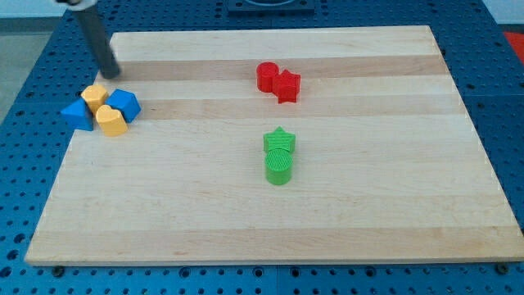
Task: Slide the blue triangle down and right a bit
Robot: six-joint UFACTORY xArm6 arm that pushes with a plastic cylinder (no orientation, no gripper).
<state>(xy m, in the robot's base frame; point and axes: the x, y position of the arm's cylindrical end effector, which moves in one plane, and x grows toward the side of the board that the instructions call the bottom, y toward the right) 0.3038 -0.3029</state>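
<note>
The blue triangle lies at the board's left edge, at the left end of a tight cluster. Touching it on the right are a yellow hexagon and a yellow heart-like block. A second blue block sits at the cluster's right. My tip is moving low over the board just above the cluster, up and right of the blue triangle, close to the yellow hexagon. The dark rod slants up to the view's top left.
Two red blocks touch each other at the upper middle. A green star and a green cylinder stand together at the centre. The wooden board lies on a blue perforated table.
</note>
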